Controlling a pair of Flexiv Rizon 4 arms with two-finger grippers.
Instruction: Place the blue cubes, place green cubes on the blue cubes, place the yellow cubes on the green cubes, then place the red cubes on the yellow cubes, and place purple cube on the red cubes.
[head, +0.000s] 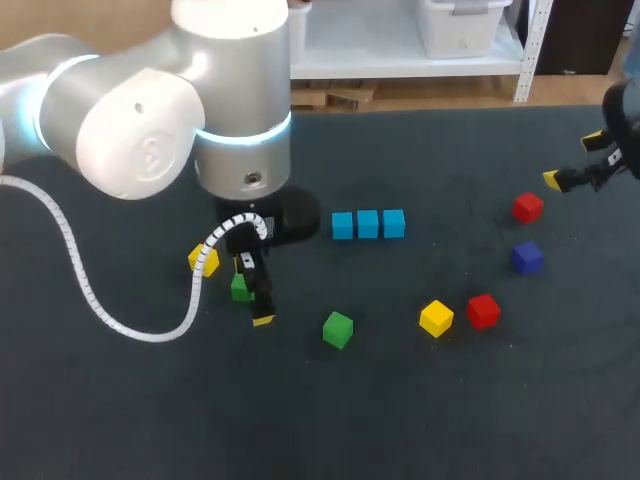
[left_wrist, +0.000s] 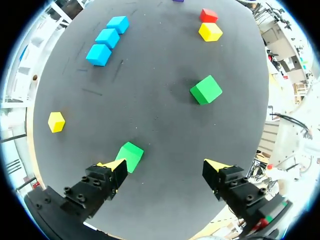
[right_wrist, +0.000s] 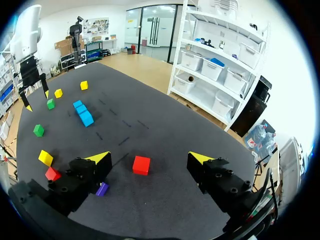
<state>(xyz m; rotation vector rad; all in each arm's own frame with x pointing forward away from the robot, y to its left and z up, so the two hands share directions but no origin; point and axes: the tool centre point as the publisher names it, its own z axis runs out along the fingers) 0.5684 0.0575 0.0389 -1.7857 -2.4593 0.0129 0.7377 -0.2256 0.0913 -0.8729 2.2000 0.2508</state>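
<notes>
Place: robotics lab.
Evidence: my left arm (head: 150, 110) and right arm (head: 622, 125) are over one dark table (head: 450, 410).
Further: small coloured cubes (head: 368, 224) lie on it.

Row of three cubes (head: 368, 224) central, lone cube (head: 338, 329) in front, slightly left.

The dark table (head: 450, 420) carries three blue cubes (head: 368, 224) in a row, plus scattered green cubes (head: 338, 329), yellow cubes (head: 436, 318), red cubes (head: 483, 310) and one purple cube (head: 527, 257).

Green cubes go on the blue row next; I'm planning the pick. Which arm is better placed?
Left: the left gripper, open, hangs by a green cube; the right gripper is far off, near a red cube.
</notes>
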